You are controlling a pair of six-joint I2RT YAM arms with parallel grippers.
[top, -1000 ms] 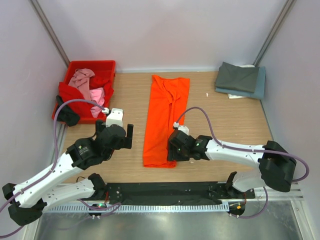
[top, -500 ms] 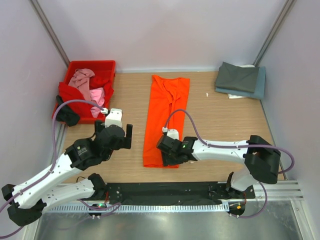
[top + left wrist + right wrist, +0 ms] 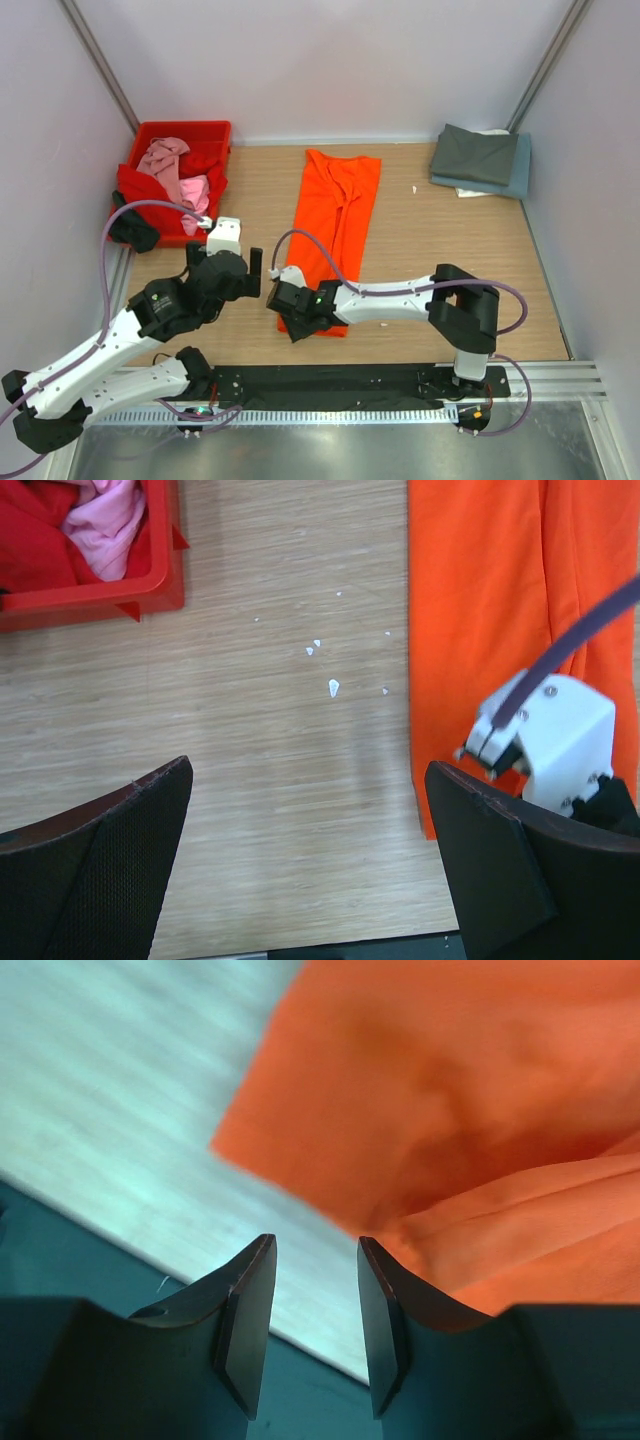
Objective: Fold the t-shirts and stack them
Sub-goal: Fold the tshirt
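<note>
Top external view: right hand (image 3: 293,327) part-open over orange t-shirt (image 3: 335,215) corner; left hand (image 3: 308,775) wide open beside; crate (image 3: 180,125) far-left

A red crate (image 3: 190,128) sits at the wooden bench's (image 3: 430,250) far left corner; small white specks (image 3: 333,687) dot the wood.

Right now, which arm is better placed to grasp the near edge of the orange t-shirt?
Right. The right claw is at the near corner of the orange t-shirt, jaws apart. The left claw hangs open over the table, beside it.
</note>
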